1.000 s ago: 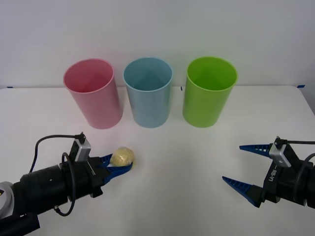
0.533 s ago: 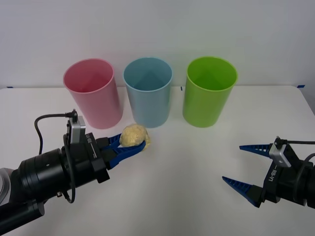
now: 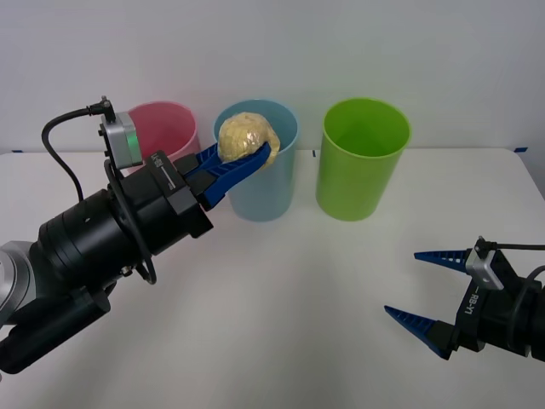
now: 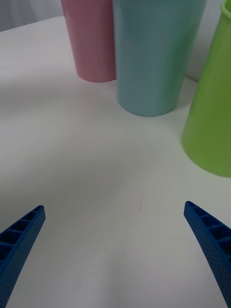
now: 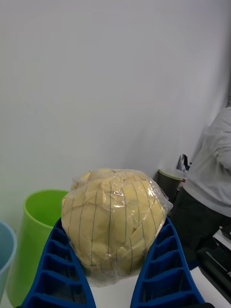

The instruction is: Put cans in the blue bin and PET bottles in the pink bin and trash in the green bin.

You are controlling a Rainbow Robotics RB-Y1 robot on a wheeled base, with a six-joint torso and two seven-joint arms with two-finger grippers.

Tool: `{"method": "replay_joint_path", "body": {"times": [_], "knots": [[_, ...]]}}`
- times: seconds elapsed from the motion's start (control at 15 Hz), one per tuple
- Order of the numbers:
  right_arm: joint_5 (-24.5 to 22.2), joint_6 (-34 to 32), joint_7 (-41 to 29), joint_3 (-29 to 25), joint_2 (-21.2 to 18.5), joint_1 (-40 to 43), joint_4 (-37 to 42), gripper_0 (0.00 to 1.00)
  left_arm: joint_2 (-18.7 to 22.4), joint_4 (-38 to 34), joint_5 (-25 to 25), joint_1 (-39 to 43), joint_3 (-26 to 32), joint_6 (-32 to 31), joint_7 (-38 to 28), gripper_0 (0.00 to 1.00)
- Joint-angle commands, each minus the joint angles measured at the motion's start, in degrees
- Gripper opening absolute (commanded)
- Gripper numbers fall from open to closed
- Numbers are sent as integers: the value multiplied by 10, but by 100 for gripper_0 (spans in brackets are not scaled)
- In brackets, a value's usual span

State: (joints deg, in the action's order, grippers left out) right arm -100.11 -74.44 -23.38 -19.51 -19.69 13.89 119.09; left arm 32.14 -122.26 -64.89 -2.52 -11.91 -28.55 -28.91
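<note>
My left gripper (image 3: 243, 153) is shut on the trash (image 3: 246, 135), a crumpled pale-yellow wrapper ball, and holds it high in front of the blue bin (image 3: 255, 162). The pink bin (image 3: 162, 123) stands to the left, partly hidden by my left arm, and the green bin (image 3: 362, 158) to the right. In the left wrist view the trash (image 5: 115, 221) sits between the blue fingers (image 5: 161, 264), with the green bin (image 5: 31, 240) beyond. My right gripper (image 3: 423, 285) rests open low at the right, over bare table. Its wrist view shows the pink bin (image 4: 91, 38), blue bin (image 4: 151, 53) and green bin (image 4: 211, 110).
The three bins stand in a row at the back of the white table (image 3: 298, 281), close to the white wall. Open table surface lies in front of them between the two arms.
My left gripper has risen from the table with the trash and moved right and toward the bins, from near the pink bin's foot to the blue bin's rim height. The right arm has stayed still.
</note>
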Motion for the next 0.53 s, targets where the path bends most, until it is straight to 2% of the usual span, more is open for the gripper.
{"method": "replay_joint_path", "body": {"times": [0.07, 0.2, 0.27, 0.4, 0.53], "knots": [[0, 0, 0, 0, 0, 0, 0, 100, -3, -18, -72, -33, -26, 73, -19, 0], [0, 0, 0, 0, 0, 0, 0, 100, 4, -17, -127, -56, -46, 104, -77, 0], [0, 0, 0, 0, 0, 0, 0, 100, 11, -13, -139, -73, -60, 122, -99, 0], [0, 0, 0, 0, 0, 0, 0, 100, 37, 16, -143, -137, -108, 166, -131, 0], [0, 0, 0, 0, 0, 0, 0, 100, 67, 50, -128, -198, -136, 180, -139, 0]]}}
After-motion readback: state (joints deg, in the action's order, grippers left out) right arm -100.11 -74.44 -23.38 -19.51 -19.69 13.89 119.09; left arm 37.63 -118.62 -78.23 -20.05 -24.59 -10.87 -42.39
